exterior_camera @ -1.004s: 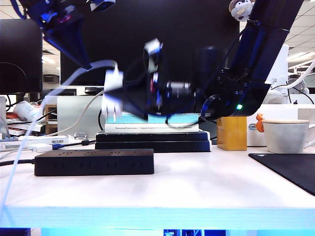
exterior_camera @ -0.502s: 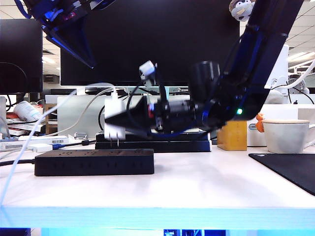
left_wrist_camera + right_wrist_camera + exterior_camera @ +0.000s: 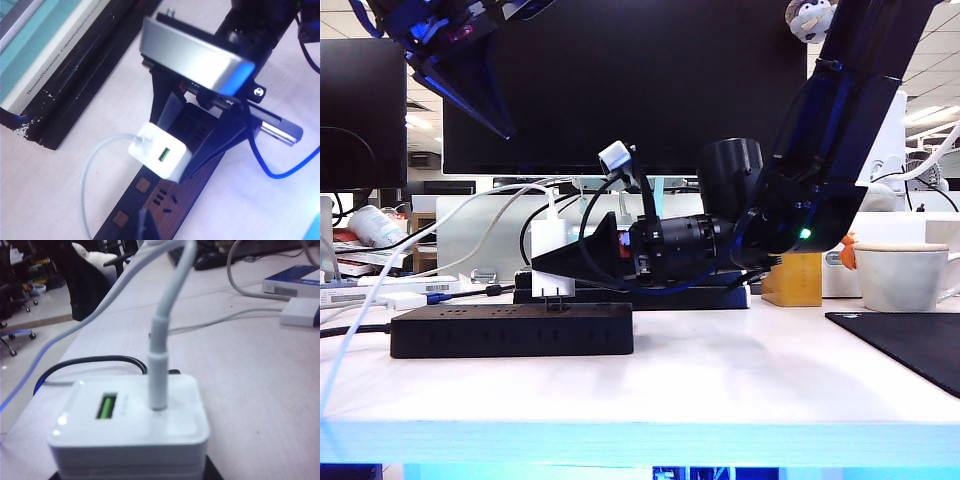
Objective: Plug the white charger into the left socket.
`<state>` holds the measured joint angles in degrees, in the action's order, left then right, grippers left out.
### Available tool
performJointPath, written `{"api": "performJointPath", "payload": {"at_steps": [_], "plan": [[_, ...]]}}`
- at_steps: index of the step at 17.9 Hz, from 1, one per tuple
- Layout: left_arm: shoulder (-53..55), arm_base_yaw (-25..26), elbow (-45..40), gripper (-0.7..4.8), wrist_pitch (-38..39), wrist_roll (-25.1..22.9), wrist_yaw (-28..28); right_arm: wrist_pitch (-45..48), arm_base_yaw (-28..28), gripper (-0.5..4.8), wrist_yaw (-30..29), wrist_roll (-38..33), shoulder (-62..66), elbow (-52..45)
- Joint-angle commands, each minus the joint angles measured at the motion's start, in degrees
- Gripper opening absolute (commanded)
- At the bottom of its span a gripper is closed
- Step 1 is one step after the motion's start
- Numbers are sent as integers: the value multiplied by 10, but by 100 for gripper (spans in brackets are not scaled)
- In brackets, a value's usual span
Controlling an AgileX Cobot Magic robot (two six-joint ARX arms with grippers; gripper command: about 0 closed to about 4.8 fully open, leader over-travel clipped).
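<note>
We see the right gripper (image 3: pixel 552 268) reaching across to the left, level, clamped on the charger (image 3: pixel 549 258), which stands upright over the black power strip (image 3: pixel 510 330) with its prongs just at the strip's top face; whether they are seated we cannot tell. In the left wrist view the charger (image 3: pixel 160 158) sits between dark fingers (image 3: pixel 220 145) above the strip's sockets, its cable (image 3: pixel 92 175) looping away. The left gripper (image 3: pixel 485 100) hangs high at upper left, its fingers together, holding nothing. A mug (image 3: pixel 900 272) stands far right.
</note>
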<state>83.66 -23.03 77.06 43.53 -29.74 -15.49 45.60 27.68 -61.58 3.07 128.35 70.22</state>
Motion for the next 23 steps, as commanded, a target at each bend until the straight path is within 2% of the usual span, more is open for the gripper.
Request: {"api": "performJointPath", "payload": {"at_steps": [1,4,6,8,10,13,16,23], "plan": [[-2,0,2,-6,-4,2,-4,-35,1,-5,2,34,-3,1],[3,0,1,-6,-11,13,-19,-37,1,-5,2,42,-3,1],[35,0,1,-6,-27,49,-60,-39,1,-5,1,64,-3,0],[73,0,1,-6,-28,64,-79,-39,1,-5,2,80,-3,0],[100,0,1,-6,-30,92,-79,-39,1,-5,2,80,-3,0],[130,0,1,-6,-47,95,-85,-38,1,-5,2,97,-3,-1],[134,0,1,-6,-75,125,-96,-38,1,-5,2,96,-3,-1],[144,0,0,-6,-71,139,-86,-38,1,-5,15,101,-3,-4]]}}
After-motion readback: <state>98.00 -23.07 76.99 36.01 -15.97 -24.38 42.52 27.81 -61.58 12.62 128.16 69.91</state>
